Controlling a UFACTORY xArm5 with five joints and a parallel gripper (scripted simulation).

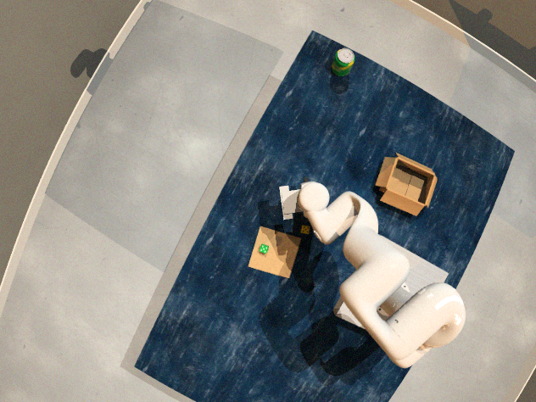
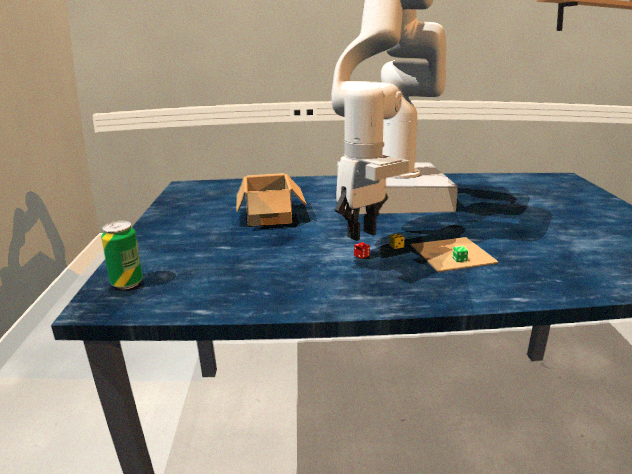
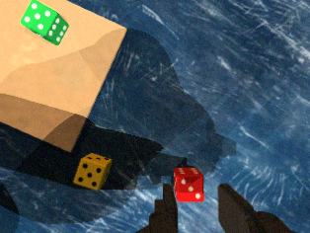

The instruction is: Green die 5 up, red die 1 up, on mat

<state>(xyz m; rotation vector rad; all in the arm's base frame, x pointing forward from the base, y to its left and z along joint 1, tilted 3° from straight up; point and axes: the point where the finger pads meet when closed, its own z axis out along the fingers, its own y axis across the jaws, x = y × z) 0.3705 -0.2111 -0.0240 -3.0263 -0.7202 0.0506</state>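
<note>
Partly open, with nothing in its grasp, the pincer (image 1: 291,202) (image 2: 361,235) (image 3: 194,201) hung just above the red die (image 2: 361,250) (image 3: 190,185). The red die sat flat on the blue tabletop (image 1: 367,116) (image 2: 255,285) (image 3: 257,99), off the mat (image 1: 270,265) (image 2: 439,255) (image 3: 44,74); from the top view I couldn't see it at all. On my wrist feed its upper face read 3, so I judged that a roll onto another side was needed to bring up the 1.

The green die (image 1: 264,248) (image 2: 459,254) (image 3: 44,21) lay on the mat, already 5 up, and I meant to leave it alone. The yellow die (image 1: 304,229) (image 2: 396,241) (image 3: 93,172) sat between the red die and the mat, also showing 5, close enough that a wide swing might have knocked it.

I expected the red die to handle as light, hard and rather slick, with no give and little risk of damage. The best hold looked to be square across two opposite side faces, low enough for a firm bite but short of the tabletop; a pinch on edges or corners would probably have twisted it or squirted it out.
</note>
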